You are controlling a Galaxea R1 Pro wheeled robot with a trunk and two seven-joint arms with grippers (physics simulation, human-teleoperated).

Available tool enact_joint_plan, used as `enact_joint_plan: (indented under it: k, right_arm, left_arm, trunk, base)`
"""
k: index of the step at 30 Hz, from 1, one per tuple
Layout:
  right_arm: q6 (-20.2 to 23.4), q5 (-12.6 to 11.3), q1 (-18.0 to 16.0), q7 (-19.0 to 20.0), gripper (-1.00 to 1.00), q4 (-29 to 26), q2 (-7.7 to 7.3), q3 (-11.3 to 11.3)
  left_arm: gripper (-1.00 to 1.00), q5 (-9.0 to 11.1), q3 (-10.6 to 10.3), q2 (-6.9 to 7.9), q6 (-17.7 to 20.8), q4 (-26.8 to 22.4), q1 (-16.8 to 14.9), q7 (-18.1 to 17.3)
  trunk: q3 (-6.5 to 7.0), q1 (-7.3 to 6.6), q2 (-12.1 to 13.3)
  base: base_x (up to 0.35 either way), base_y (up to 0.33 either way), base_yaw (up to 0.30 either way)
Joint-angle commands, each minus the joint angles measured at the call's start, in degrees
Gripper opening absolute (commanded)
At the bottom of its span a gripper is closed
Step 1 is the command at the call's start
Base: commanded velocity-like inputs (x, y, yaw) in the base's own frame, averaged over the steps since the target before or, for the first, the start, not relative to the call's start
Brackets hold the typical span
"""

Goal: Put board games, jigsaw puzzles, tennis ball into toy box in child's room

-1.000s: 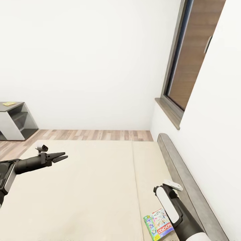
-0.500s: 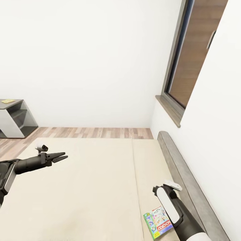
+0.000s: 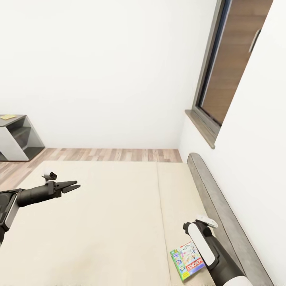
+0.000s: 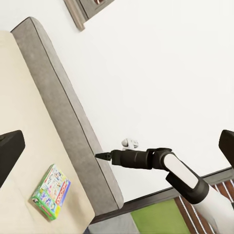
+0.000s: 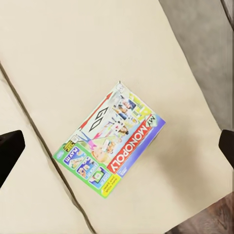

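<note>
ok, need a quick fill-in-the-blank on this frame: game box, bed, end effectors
1. The board game lies flat on the beige ____.
2. The red stripe on its cover reads ____.
3. The headboard beside the mattress is coloured ____.
4. In the head view, the left end effector hangs above the mattress holding ____.

Missing words: mattress; MONOPOLY; grey; nothing

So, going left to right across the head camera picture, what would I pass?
Grey open-sided desk wing → black left gripper → flat colourful Monopoly game box on the beige mattress → low grey headboard.
</note>
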Motion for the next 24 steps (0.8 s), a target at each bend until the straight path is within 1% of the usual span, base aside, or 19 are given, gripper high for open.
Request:
enact_joint_plan:
  k: [1,6,12,19,24]
  right_arm:
    - [0.2,-0.4,-0.1,-0.5,1.00,0.0,-0.09,0.2]
    - [0.1,-0.4,-0.1,-0.5,1.00,0.0,-0.19,0.1]
    - [-2.0,-0.5,-0.1,-0.3,1.00,0.0,-0.26,0.2]
    - [-2.6,-0.5,-0.1,0.1,1.00,0.6,-0.47,0.1]
    - [-2.7,-0.4,-0.1,1.6,1.00,1.0,-0.53,0.1]
  left_arm:
    - [1.00,0.0,0.0,0.03,0.6,0.0,0.0,-0.2]
    - [1.00,0.0,0.0,0.06,0.5,0.0,0.0,-0.2]
    - [1.00,0.0,0.0,0.12,0.5,0.0,0.0,-0.2]
    - [1.00,0.0,0.0,0.06,0.5,0.0,0.0,-0.2]
    - [1.00,0.0,-0.1,0.04,0.5,0.0,0.0,-0.2]
  trunk:
    - [-0.21,0.03,-0.1]
    - [-0.69,0.03,-0.1]
    - [-1.25,0.03,-0.1]
    - [-1.91,0.03,-0.1]
    - [-2.39,0.03,-0.1]
  base:
    - [0.000,0.000,0.000]
    - [0.000,0.000,0.000]
    - [0.000,0.000,0.000]
    - [0.000,0.000,0.000]
    - [0.000,0.000,0.000]
